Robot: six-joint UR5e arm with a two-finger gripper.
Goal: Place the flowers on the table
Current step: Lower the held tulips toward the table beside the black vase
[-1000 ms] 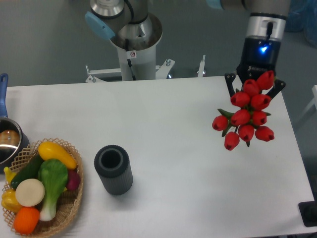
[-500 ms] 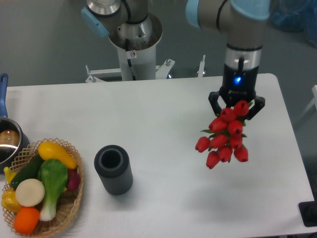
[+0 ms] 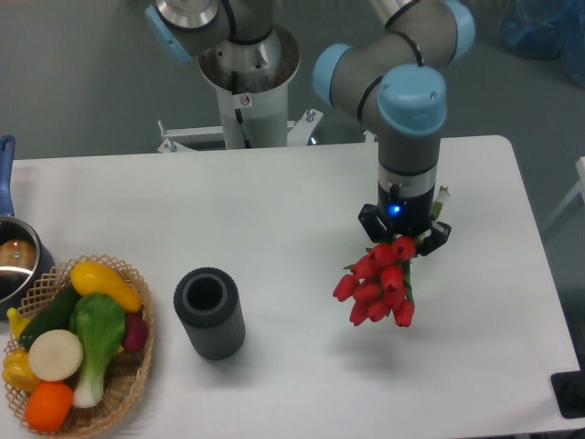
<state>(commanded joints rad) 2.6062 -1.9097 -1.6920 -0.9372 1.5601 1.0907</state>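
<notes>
Leftward and lower in the frame goes the arm since half a second back, carrying the bunch from the right edge toward right of centre, and the blooms look smaller now. Biggest thing in shot is the table (image 3: 292, 197), a white top filling most of the frame. Over it, right of centre, the gripper (image 3: 403, 237) points down at a slight tilt with a blue light glowing on its body, its two dark fingers closed in on the flowers (image 3: 377, 283); the red buds fan out below and to the left of the fingers, and whether they touch the tabletop I cannot tell. Lower left holds the wicker basket (image 3: 128, 384) packed with toy vegetables. Just right of it stands the dark ribbed vase (image 3: 209, 313), upright, mouth open, well apart from the bunch. At the far left edge sits a pot (image 3: 16, 265), half out of frame
</notes>
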